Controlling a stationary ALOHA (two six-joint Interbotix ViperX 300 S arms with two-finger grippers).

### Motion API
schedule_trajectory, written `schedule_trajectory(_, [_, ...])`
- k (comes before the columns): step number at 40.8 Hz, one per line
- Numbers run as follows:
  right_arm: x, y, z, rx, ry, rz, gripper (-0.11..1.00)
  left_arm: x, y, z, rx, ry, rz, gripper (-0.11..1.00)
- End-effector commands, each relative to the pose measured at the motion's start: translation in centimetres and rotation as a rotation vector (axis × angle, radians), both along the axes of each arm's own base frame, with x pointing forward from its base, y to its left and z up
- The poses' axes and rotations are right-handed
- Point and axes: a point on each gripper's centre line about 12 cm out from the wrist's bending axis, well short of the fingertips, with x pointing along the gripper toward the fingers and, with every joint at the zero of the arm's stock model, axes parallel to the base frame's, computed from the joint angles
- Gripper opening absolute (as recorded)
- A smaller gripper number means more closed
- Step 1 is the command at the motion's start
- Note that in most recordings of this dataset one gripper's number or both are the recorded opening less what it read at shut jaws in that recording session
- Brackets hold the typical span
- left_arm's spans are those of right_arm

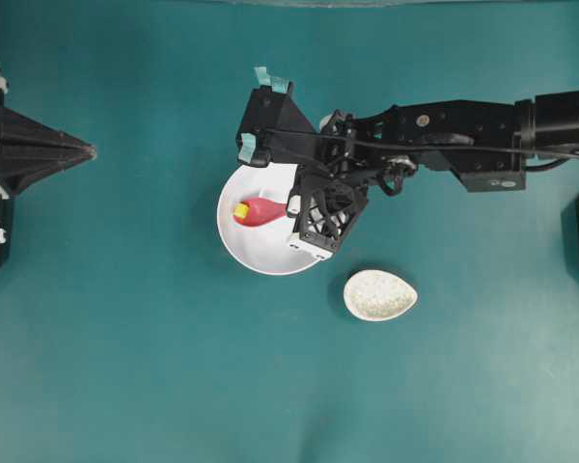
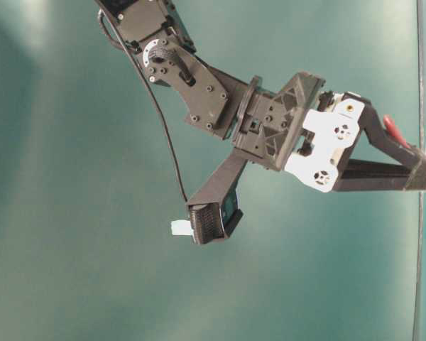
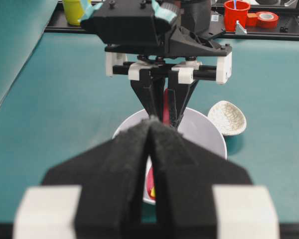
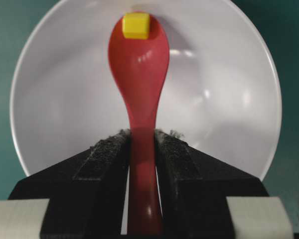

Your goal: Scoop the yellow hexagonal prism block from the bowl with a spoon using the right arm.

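Over bowl: R pincer angled down, pinching spoon handle, yellow block at scoop tip.

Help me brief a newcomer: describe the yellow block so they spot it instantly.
Find the white bowl on the teal table. Over it, the right tool holds a red spoon. The yellow block sits at the scoop's far tip, tiny and the only yellow thing there.

Right arm stretched over the bowl, right gripper clamping the spoon; left gripper closed, well apart from the bowl.
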Motion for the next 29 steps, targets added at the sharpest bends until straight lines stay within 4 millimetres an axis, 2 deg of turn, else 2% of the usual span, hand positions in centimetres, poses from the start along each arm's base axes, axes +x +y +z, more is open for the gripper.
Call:
schedule_trajectory(1, [0.0, 0.2, 2.1, -0.008, -0.07, 0.001, 0.22, 0.2, 0.0, 0.5, 0.001, -0.008, 0.001, -0.01])
schedule_trajectory(15, [-0.9, 0.7, 2.0, -0.014, -0.139, 0.0, 0.22, 0.2, 0.1, 0.5, -0.001, -0.008, 0.003, -0.01])
schedule_trajectory(29, [-2.4, 1.1, 3.0, -0.023, -0.248, -0.005, 0.22, 0.2, 0.1, 0.5, -0.002, -0.008, 0.003, -0.01])
